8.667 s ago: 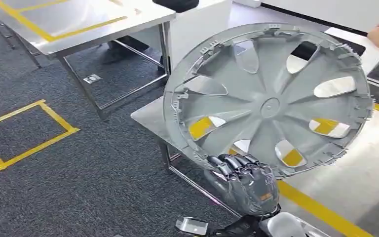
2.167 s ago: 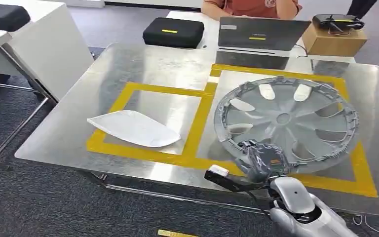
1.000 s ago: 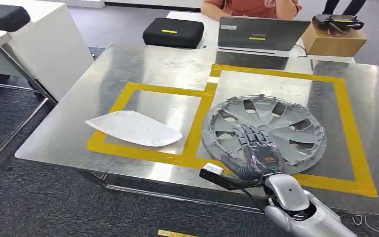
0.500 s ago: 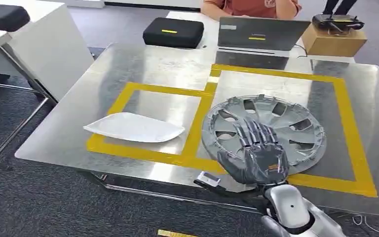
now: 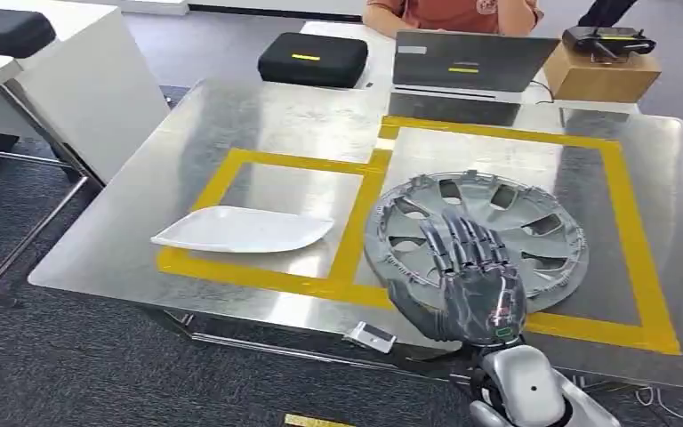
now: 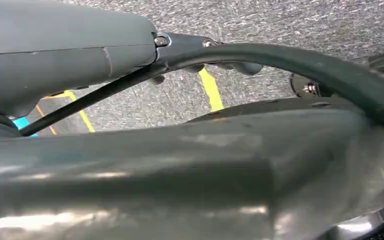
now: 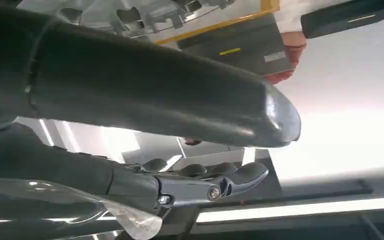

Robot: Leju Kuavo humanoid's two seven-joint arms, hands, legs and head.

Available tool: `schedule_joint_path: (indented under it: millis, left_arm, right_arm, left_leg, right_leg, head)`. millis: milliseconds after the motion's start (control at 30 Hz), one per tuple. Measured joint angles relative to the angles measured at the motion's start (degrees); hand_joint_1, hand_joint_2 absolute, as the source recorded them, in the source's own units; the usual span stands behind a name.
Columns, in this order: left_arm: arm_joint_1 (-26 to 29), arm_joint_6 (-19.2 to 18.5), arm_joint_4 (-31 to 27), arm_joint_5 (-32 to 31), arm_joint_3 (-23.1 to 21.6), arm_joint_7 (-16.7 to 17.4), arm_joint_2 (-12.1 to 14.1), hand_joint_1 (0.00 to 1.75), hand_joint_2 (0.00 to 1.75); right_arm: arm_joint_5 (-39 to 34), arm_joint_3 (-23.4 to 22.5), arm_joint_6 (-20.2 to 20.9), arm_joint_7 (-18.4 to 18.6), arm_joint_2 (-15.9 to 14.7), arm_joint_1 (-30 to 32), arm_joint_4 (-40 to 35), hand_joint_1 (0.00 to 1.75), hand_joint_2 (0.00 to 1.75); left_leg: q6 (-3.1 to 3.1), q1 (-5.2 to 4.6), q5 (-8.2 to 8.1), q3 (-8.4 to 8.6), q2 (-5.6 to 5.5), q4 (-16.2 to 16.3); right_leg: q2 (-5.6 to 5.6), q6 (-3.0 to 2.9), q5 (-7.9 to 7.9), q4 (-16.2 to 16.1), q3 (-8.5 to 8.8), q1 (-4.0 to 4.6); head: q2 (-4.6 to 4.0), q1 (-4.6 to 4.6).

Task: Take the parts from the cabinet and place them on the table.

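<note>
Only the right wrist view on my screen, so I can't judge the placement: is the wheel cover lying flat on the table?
Observer: Yes. In the head view the wheel cover lies flat inside the larger yellow taped square.
Operator: Is my right hand gripping it?
Observer: No. The right hand is open, with its fingers spread over the cover's near rim.
Operator: Anything beside it?
Observer: A white part lies in the smaller taped square, apart from the cover.
</note>
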Motion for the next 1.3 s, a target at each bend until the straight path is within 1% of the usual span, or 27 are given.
schedule_joint_path:
  millis: [133, 200, 233, 267, 300, 367, 400, 433, 467, 533, 567, 600, 633, 733, 767, 800, 867, 900, 933, 967, 1033, 1067, 1100, 1133, 1233, 1267, 1300]
  left_arm:
    - [0.0, 0.0, 0.0, 0.0, 0.0, -0.1, 0.0, 0.00, 0.00]
    - [0.0, 0.0, 0.0, 0.0, 0.0, -0.4, 0.0, 0.00, 0.00]
    - [0.0, -0.1, 0.2, -0.1, 0.0, -0.7, -0.1, 0.00, 0.00]
    - [0.0, -0.2, 0.2, -0.1, 0.0, -1.0, 0.0, 0.00, 0.00]
    - [0.1, -0.2, 0.3, -0.1, 0.0, -1.4, 0.0, 0.00, 0.00]
    - [0.2, -0.1, 0.8, -0.2, 0.0, -1.9, 0.1, 0.00, 0.00]
    - [0.3, 0.2, 1.1, -0.3, 0.0, -2.4, 0.2, 0.00, 0.00]
    - [0.2, 0.4, 1.6, -0.4, 0.0, -2.9, 0.3, 0.00, 0.00]
    - [0.1, 0.7, 2.2, -0.7, 0.0, -3.5, 0.5, 0.00, 0.00]
    - [-0.1, 1.0, 3.1, -0.8, 0.0, -4.3, 0.6, 0.00, 0.00]
    - [-0.1, 1.0, 3.4, -1.1, 0.0, -4.5, 0.8, 0.00, 0.00]
    - [-0.2, 1.0, 3.7, -1.2, 0.0, -4.6, 1.0, 0.00, 0.00]
    - [-0.2, 1.0, 4.0, -1.3, 0.0, -4.8, 1.1, 0.00, 0.00]
    - [-0.2, 1.0, 4.6, -1.8, 0.0, -5.3, 1.3, 0.00, 0.00]
    - [-0.2, 0.9, 4.7, -1.9, 0.0, -5.6, 1.3, 0.00, 0.00]
    - [-0.2, 0.9, 4.9, -2.0, 0.0, -5.6, 1.4, 0.00, 0.00]
    - [-0.3, 0.9, 5.0, -2.4, 0.0, -6.0, 1.4, 0.00, 0.00]
    - [-0.3, 0.9, 5.0, -2.5, 0.0, -6.2, 1.4, 0.00, 0.00]
    - [-0.2, 0.9, 5.0, -2.6, 0.0, -6.3, 1.5, 0.00, 0.00]
    - [-0.3, 0.9, 5.0, -2.9, 0.0, -6.4, 1.6, 0.00, 0.00]
    - [-0.3, 0.8, 5.0, -3.3, 0.0, -6.6, 1.8, 0.00, 0.00]
    - [-0.4, 0.8, 5.0, -3.5, 0.0, -6.6, 1.9, 0.00, 0.00]
    - [-0.5, 0.8, 5.0, -3.6, 0.0, -6.6, 2.0, 0.00, 0.00]
    - [-0.6, 0.9, 5.1, -3.7, 0.0, -6.6, 2.1, 0.00, 0.00]
    - [-0.4, 0.9, 5.2, -3.7, 0.0, -6.5, 2.1, 0.00, 0.00]
    - [-0.6, 0.9, 5.4, -3.7, 0.0, -6.4, 2.0, 0.00, 0.00]
    - [-0.7, 0.9, 5.4, -3.7, 0.0, -6.4, 2.1, 0.00, 0.00]
  right_arm:
    - [0.0, 0.0, 0.0, 0.0, 0.0, 0.1, -0.2, 0.00, 0.00]
    - [0.0, 0.0, 0.0, 0.0, 0.0, 0.2, -0.5, 0.00, 0.00]
    - [-0.1, -0.1, 0.1, -0.1, 0.0, 0.2, -0.7, 0.00, 0.00]
    - [-0.2, -0.2, 0.1, -0.1, 0.0, 0.2, -0.8, 0.00, 0.00]
    - [-0.4, -0.2, 0.2, -0.1, 0.0, 0.1, -0.8, 0.00, 0.00]
    - [-0.6, -0.2, 0.3, -0.2, 0.0, 0.2, -0.8, 0.00, 0.00]
    - [-0.7, -0.2, 0.3, -0.1, 0.0, 0.4, -0.8, 0.00, 0.00]
    - [-1.0, -0.2, 0.4, -0.1, 0.0, 0.5, -0.8, 0.00, 0.00]
    - [-1.1, -0.2, 0.5, 0.0, 0.0, 0.6, -0.8, 0.00, 0.00]
    - [-1.4, -0.3, 0.7, 0.2, 0.0, 0.7, -0.8, 0.00, 0.00]
    - [-1.6, -0.4, 0.8, 0.2, 0.0, 0.6, -0.8, 0.00, 0.00]
    - [-1.8, -0.4, 1.0, 0.2, 0.0, 0.7, -0.9, 0.00, 0.00]
    - [-2.0, -0.4, 1.2, 0.2, 0.0, 0.7, -0.9, 0.00, 0.00]
    - [-2.3, -0.4, 1.3, 0.3, 0.0, 0.6, -0.9, 0.00, 0.00]
    - [-2.4, -0.4, 1.4, 0.4, 0.0, 0.6, -0.9, 0.00, 0.00]
    - [-2.5, -0.4, 1.4, 0.4, 0.0, 0.5, -0.9, 0.00, 0.00]
    - [-2.6, -0.4, 1.6, 0.5, 0.0, 0.5, -0.9, 0.00, 0.00]
    - [-2.7, -0.3, 1.6, 0.5, 0.0, 0.5, -0.9, 0.00, 0.00]
    - [-2.7, -0.3, 1.7, 0.5, 0.0, 0.5, -0.9, 0.00, 0.00]
    - [-2.9, -0.3, 1.7, 0.5, 0.0, 0.5, -0.9, 0.00, 0.00]
    - [-3.1, -0.3, 1.7, 0.5, 0.0, 0.5, -0.9, 0.00, 0.00]
    - [-3.2, -0.3, 1.6, 0.3, 0.0, 0.4, -0.9, 0.00, 0.00]
    - [-3.4, -0.3, 1.6, 0.3, 0.0, 0.4, -0.9, 0.00, 0.00]
    - [-3.7, -0.3, 1.7, 0.2, 0.0, 0.4, -0.9, 0.00, 0.00]
    - [-4.3, -0.2, 2.1, 0.0, 0.0, 0.2, -0.9, 0.00, 0.00]
    - [-4.4, -0.3, 2.2, 0.0, -0.1, 0.2, -0.8, 0.00, 0.00]
    - [-4.5, -0.3, 2.3, 0.0, -0.1, 0.1, -0.8, 0.00, 0.00]
  left_leg:
    - [0.31, -0.24, 0.01, 0.02, 0.03, 0.2]
    - [0.78, -0.30, 0.69, 0.19, 0.32, 0.0]
    - [1.18, 0.46, 1.40, 0.39, 1.00, -1.1]
    - [1.42, 0.31, 1.67, 0.46, 1.40, -1.4]
    - [1.58, 0.31, 1.80, 0.31, 1.77, -1.5]
    - [1.53, 0.28, 1.89, -0.05, 2.73, -1.4]
    - [1.40, 0.31, 1.98, -0.23, 3.17, -1.4]
    - [1.27, 0.37, 2.05, -0.37, 3.45, -1.3]
    - [1.08, 0.46, 2.16, -0.50, 3.63, -1.3]
    - [0.53, 0.73, 2.19, -0.73, 3.77, -1.0]
    - [-0.04, 0.66, 2.13, -0.96, 3.78, -0.7]
    - [-0.47, 0.53, 2.14, -1.21, 3.71, -0.5]
    - [-0.80, 0.53, 2.32, -1.08, 3.66, -0.3]
    - [-1.78, 0.88, 2.52, -1.58, 3.63, 0.4]
    - [-1.99, 0.94, 0.78, -2.41, 3.62, 1.7]
    - [-2.12, 0.93, -2.12, -3.45, 3.62, 4.7]
    - [-2.21, 0.94, -7.65, -6.40, 3.61, 13.7]
    - [-2.09, 0.93, -9.07, -7.16, 3.61, 16.9]
    - [-1.88, 0.90, -8.86, -6.77, 3.61, 17.3]
    - [-1.54, 0.78, -7.47, -5.40, 3.61, 15.7]
    - [-0.39, 0.20, -3.18, 0.53, 3.60, 6.5]
    - [0.30, -0.33, -2.35, 4.10, 3.56, 1.1]
    - [0.65, -0.62, -3.40, 6.01, 3.64, -2.5]
    - [0.23, -0.71, -2.56, 5.55, 3.68, -2.0]
    - [1.02, -0.95, -1.10, 4.80, 3.69, -2.8]
    - [1.24, -0.53, -0.09, 4.18, 4.13, -3.3]
    - [1.56, -0.44, 0.66, 3.19, 4.02, -3.5]
  right_leg:
    - [0.13, 0.39, 0.11, -0.1, 0.01, -0.22]
    - [0.63, 1.08, 0.74, -0.3, 0.05, -0.32]
    - [0.01, 1.10, -0.01, 0.1, -0.30, -0.26]
    - [-2.38, 1.19, -1.98, 1.7, -1.30, 0.10]
    - [-3.65, 1.34, -4.56, 5.3, -2.66, 0.05]
    - [-4.62, 1.61, -8.82, 14.6, -6.05, -0.31]
    - [-4.74, 1.84, -9.67, 17.6, -7.00, -0.48]
    - [-4.79, 2.03, -9.02, 17.3, -6.44, -0.68]
    - [-4.87, 2.21, -7.42, 14.6, -4.55, -0.88]
    - [-5.27, 2.64, -3.52, 4.0, 2.12, -1.38]
    - [-5.38, 3.17, -4.73, -0.3, 4.68, -1.43]
    - [-4.80, 2.23, -3.76, 0.1, 5.29, -0.99]
    - [-4.79, 1.94, -3.90, -0.1, 5.02, -1.06]
    - [-4.81, 0.20, -3.47, -0.2, 4.32, -0.90]
    - [-4.95, -0.27, -3.17, -0.2, 4.01, -0.83]
    - [-4.99, -0.83, -2.81, -0.2, 3.56, -0.70]
    - [-5.12, -1.47, -2.00, -0.1, 2.36, -0.19]
    - [-5.15, -1.58, -1.55, -0.1, 1.72, 0.10]
    - [-5.15, -1.64, -1.12, -0.1, 1.13, 0.35]
    - [-5.15, -1.65, -0.66, 0.0, 0.51, 0.58]
    - [-5.11, -1.65, 0.36, 0.0, -0.67, 0.89]
    - [-5.11, -1.63, 0.89, 0.0, -0.98, 0.88]
    - [-5.12, -1.33, 1.32, 0.1, -1.31, 1.13]
    - [-5.33, -1.08, 1.83, -0.2, -1.21, 0.91]
    - [-5.44, 0.00, 3.40, -0.7, -1.32, 0.80]
    - [-5.20, 0.16, 1.93, -0.1, -2.01, 0.66]
    - [-5.17, 0.39, -1.57, 2.1, -3.52, 0.67]
  head:
    - [0.00, 0.00]
    - [0.00, -0.02]
    - [0.00, 0.00]
    - [0.00, 0.22]
    - [0.00, 0.46]
    - [0.00, 0.44]
    - [0.00, 0.46]
    - [0.00, 0.48]
    - [0.00, 0.48]
    - [0.00, 0.46]
    - [0.00, 0.52]
    - [0.00, 0.35]
    - [0.00, 0.46]
    - [0.00, 0.37]
    - [0.00, 0.22]
    - [0.00, -0.02]
    - [0.00, -0.15]
    - [0.00, -0.13]
    - [0.00, -0.15]
    - [0.00, -0.15]
    - [0.00, -0.13]
    - [0.00, -0.13]
    - [0.00, -0.18]
    - [0.00, -0.02]
    - [0.00, -0.33]
    - [0.00, -0.38]
    - [0.00, -0.15]
